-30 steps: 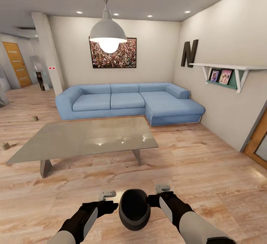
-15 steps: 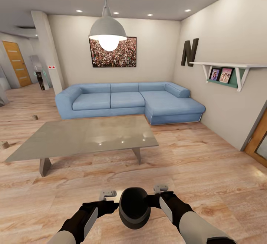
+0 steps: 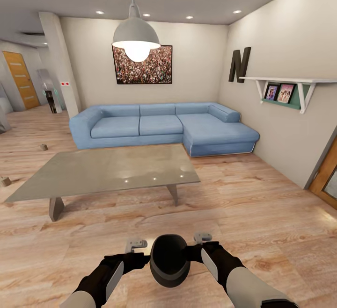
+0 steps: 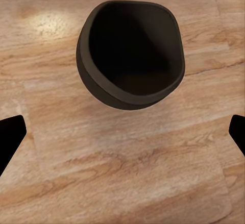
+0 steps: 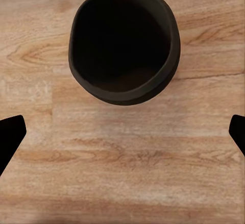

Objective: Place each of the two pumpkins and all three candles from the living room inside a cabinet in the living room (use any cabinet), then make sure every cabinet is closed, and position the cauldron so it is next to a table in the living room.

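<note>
The black cauldron [image 3: 169, 261] sits low in the head view between my two forearms, its wide mouth facing up. My left gripper [image 3: 141, 259] is to its left and my right gripper [image 3: 193, 252] to its right, not touching it. In the left wrist view the cauldron [image 4: 130, 55] lies beyond my open left gripper [image 4: 122, 137], over wooden floor. The right wrist view shows the cauldron [image 5: 124, 45] the same way, past my open right gripper [image 5: 122, 137]. I cannot tell whether it rests on the floor. The grey table [image 3: 107, 170] stands just ahead. Two small brown candles [image 3: 43, 147] [image 3: 5, 181] lie on the floor at the left.
A blue corner sofa [image 3: 159, 128] stands behind the table against the far wall. A pendant lamp [image 3: 136, 41] hangs over the table. A wall shelf [image 3: 290, 86] and a wooden door [image 3: 327, 172] are on the right, a pillar [image 3: 58, 65] on the left.
The whole picture has shifted slightly, so the camera has moved a little. The cauldron and both arms keep their place in the view.
</note>
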Available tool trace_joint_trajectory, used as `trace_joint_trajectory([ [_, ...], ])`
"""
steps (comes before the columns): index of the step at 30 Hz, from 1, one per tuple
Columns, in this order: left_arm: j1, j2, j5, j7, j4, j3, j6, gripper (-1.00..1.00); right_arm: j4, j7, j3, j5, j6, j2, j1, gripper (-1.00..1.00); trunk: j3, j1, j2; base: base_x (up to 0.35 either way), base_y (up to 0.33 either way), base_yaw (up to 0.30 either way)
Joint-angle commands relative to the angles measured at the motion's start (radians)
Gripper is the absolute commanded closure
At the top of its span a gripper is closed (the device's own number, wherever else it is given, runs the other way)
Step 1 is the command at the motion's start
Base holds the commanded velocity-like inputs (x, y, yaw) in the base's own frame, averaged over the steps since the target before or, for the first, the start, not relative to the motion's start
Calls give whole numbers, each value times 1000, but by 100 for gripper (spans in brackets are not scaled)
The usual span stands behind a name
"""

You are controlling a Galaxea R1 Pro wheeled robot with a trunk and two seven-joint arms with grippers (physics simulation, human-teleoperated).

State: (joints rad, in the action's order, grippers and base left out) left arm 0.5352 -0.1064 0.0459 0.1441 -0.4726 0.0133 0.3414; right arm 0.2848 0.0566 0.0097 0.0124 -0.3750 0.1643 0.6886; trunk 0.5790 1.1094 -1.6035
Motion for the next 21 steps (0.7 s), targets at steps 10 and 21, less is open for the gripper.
trace_joint_trajectory([
  [10, 0, -1, 5, 1, -6, 2, 7, -100, 2, 0, 1, 1, -2, 0, 0, -100, 1, 0, -1, 29, 0, 0],
  [21, 0, -1, 5, 0, -6, 2, 8, -100, 0, -3, 1, 1, -11, 1, 0, -100, 1, 0, -1, 127, 0, 0],
])
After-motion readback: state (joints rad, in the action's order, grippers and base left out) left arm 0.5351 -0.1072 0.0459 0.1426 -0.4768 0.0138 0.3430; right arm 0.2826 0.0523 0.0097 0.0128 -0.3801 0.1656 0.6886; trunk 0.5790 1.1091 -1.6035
